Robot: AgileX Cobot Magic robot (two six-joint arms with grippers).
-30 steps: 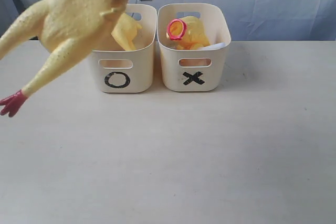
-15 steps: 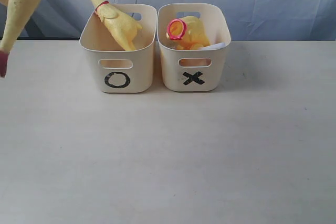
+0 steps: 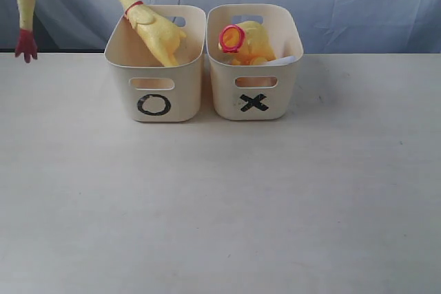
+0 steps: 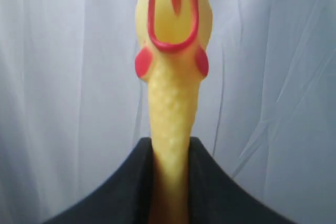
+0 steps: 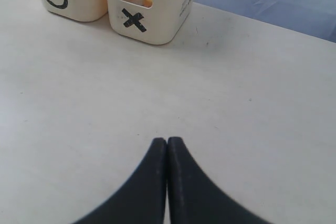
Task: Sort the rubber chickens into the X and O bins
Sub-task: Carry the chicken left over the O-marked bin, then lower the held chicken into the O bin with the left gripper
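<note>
o bin (image 3: 155, 105) left of x bin (image 3: 254, 103) — rubber chickens (image 3: 160, 36) in both

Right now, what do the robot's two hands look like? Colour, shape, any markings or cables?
The left hand and right hand look alike: matte black fingers, wide at the base, curving in to narrow rounded tips. No markings, labels or cables show. The arms themselves are out of frame in all views.
</note>
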